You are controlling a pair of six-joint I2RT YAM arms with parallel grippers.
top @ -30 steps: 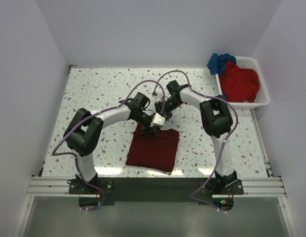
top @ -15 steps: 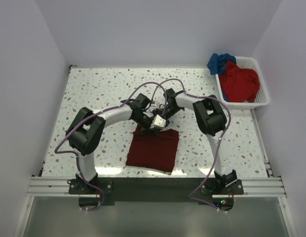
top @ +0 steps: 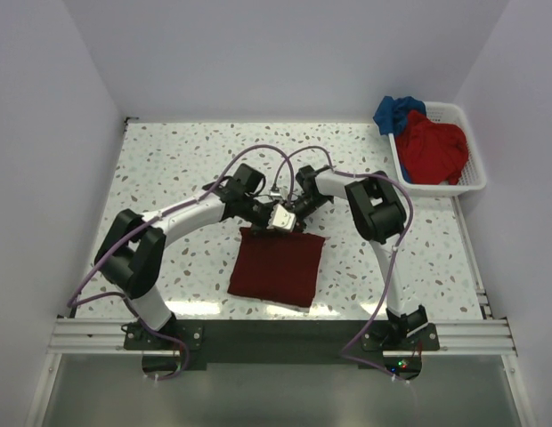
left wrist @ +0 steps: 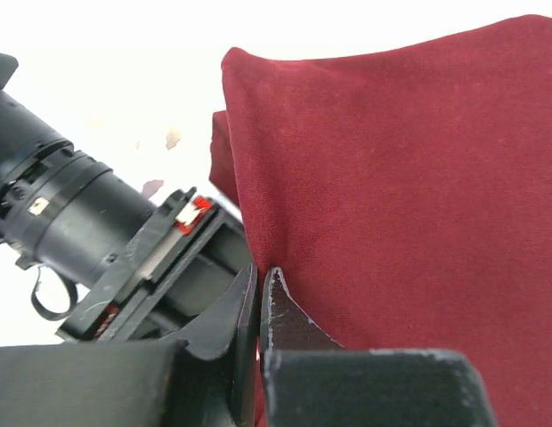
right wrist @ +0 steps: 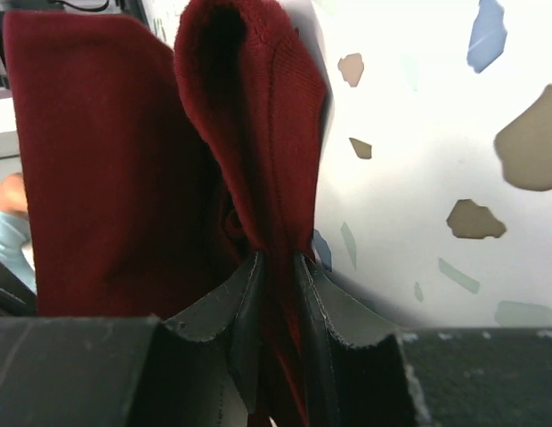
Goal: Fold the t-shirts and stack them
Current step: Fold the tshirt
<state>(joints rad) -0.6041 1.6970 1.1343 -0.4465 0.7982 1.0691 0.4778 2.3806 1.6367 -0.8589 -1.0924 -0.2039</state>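
Observation:
A dark maroon t-shirt [top: 276,267] lies folded into a rectangle on the speckled table, near the front middle. Both grippers meet at its far edge. My left gripper [top: 272,219] is shut on that edge; in the left wrist view its jaws [left wrist: 261,276] pinch the maroon cloth [left wrist: 392,178]. My right gripper [top: 295,213] is shut on a raised fold of the same shirt; in the right wrist view [right wrist: 276,262] the maroon fold [right wrist: 249,116] stands up between the fingers. A brighter red t-shirt [top: 432,147] and a blue t-shirt [top: 396,111] lie crumpled in the basket.
A white slatted basket [top: 472,182] stands at the back right edge of the table. The right arm's wrist [left wrist: 71,222] is close beside my left gripper. White walls close in the table on three sides.
The left arm's elbow has swung out to the left. Both grippers stay together at the maroon shirt's far edge, which now lies straighter and slightly farther back.

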